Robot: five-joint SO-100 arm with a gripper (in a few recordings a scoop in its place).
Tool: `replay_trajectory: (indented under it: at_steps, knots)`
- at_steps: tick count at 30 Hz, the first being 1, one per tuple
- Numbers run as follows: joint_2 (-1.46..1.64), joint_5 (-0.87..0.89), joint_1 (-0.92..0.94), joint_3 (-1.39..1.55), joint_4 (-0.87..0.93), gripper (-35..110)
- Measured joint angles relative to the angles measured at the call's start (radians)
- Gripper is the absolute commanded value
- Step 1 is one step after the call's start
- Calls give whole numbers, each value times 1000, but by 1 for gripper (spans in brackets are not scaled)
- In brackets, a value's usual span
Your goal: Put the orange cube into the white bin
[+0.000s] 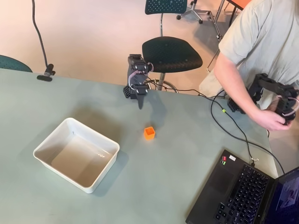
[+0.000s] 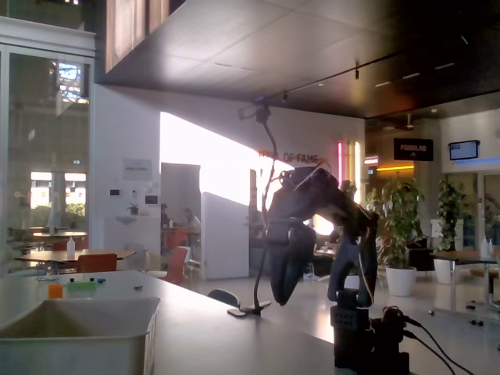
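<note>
One orange cube (image 1: 149,132) on table, right of white bin (image 1: 46,144) | gripper (image 1: 140,103) above, apart, closed, holding nothing

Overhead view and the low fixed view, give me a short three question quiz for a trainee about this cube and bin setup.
1. True or false: the orange cube already lies inside the white bin.
2. Multiple choice: in the overhead view, the cube sits (A) left of the bin, (B) right of the bin, on the table, (C) on the laptop.
3. Fill in: the tool hangs above the table and holds ____.

Key:
1. False. The cube rests on the table, apart from the bin.
2. B.
3. Nothing. It is apart from the cube; its jaws are closed. In the fixed view the tool also hangs clear of the table.
</note>
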Motion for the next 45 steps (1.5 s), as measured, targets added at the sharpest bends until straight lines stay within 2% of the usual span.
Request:
replay_trajectory:
  at_steps: [5, 14, 20, 25, 35, 45]
  knots:
    - [-216, 0, -77, -80, 75, 11]
    - [-310, 3, -101, -81, 75, 51]
    - [-419, 0, -107, -86, 77, 69]
    - [-522, 0, -110, -89, 69, 71]
    - [-592, 0, -109, -91, -72, 71]
    - [-718, 0, -97, -91, -74, 71]
